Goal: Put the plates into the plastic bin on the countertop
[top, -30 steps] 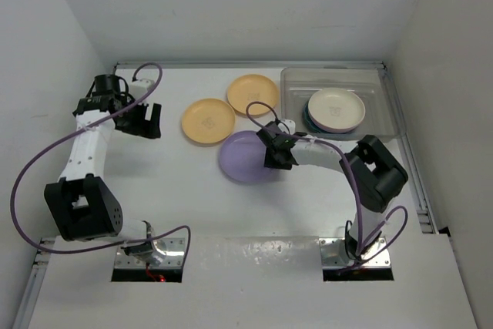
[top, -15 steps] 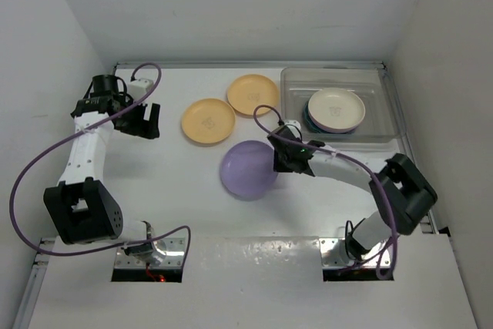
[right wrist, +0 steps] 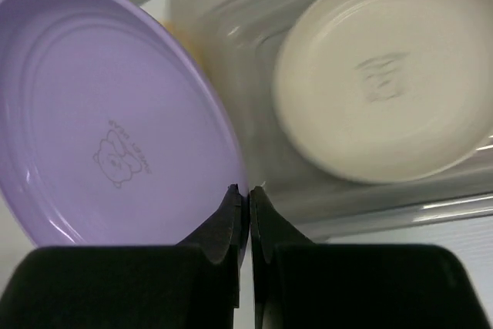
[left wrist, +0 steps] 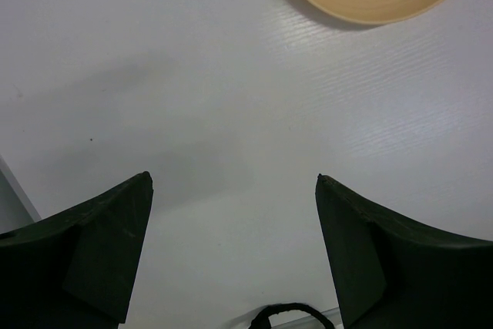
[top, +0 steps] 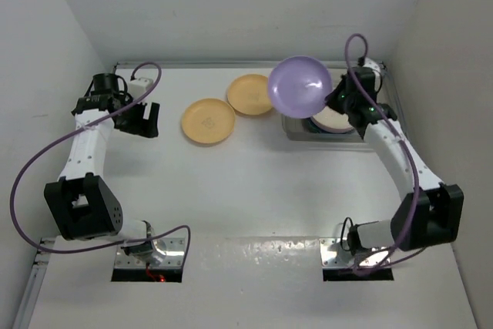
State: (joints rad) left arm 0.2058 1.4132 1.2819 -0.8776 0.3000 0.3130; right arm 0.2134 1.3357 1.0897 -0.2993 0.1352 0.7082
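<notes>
Top external: a lilac plate (top: 300, 85) hangs tilted in the air over the left end of the bin (top: 299, 132); two yellow plates (top: 208, 121) lie on the desk (top: 254, 190). Left wrist: the left fingers (left wrist: 92, 244) are spread wide above the desk. Right wrist: the right fingers (right wrist: 225, 225) pinch the lilac plate's rim; a cream plate (right wrist: 385, 75) sits in the bin.

1. The lilac plate (top: 300, 85) no longer lies on the countertop (top: 246, 182). It now hangs tilted in the air over the left end of the plastic bin (top: 293, 132).
2. The right gripper (top: 334, 99), pinched on the plate's rim, has gone from mid-table to above the bin, close to the cream plate (top: 340, 119).
3. The right arm, bent near the middle before, now reaches out along the right side.
</notes>
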